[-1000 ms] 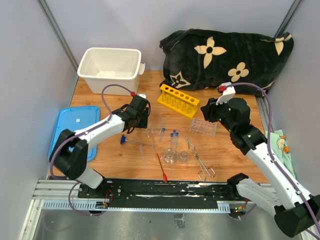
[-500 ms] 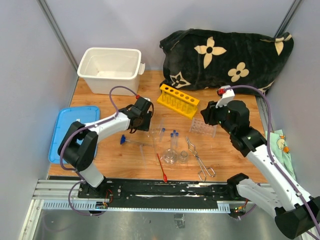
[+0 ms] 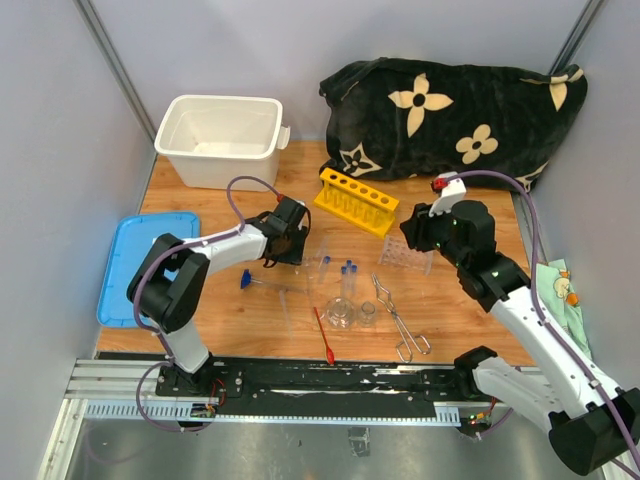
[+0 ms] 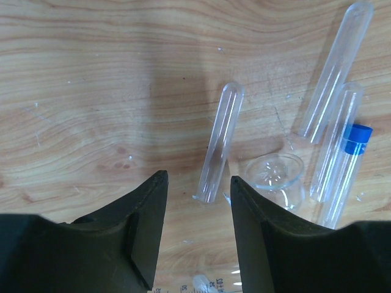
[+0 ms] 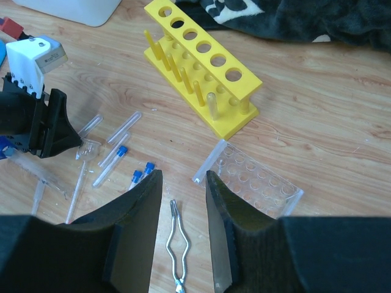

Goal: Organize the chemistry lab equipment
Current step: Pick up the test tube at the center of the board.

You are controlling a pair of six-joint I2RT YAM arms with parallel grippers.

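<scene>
The left hand (image 4: 194,186) hovered low over the wooden surface (image 4: 91,91), its fingers apart and gripping nothing. An uncapped clear tube (image 4: 219,140) lay flat on the wood just ahead of the gap. To that tube's right were a small clear round vessel (image 4: 276,176) and a blue-capped tube (image 4: 345,162). The right hand (image 5: 183,177) hung higher, its fingers likewise apart and empty, with the clear plastic rack (image 5: 250,177) just beside it and the yellow holed rack (image 5: 204,67) standing farther back. The metal tongs (image 3: 398,320), two small glass beakers (image 3: 340,313) and the red-tipped stick (image 3: 322,335) lay loose near the front edge. The white tub (image 3: 220,135), the blue lid (image 3: 150,260) and the black flowered cloth (image 3: 450,110) sat along the back and left side.
</scene>
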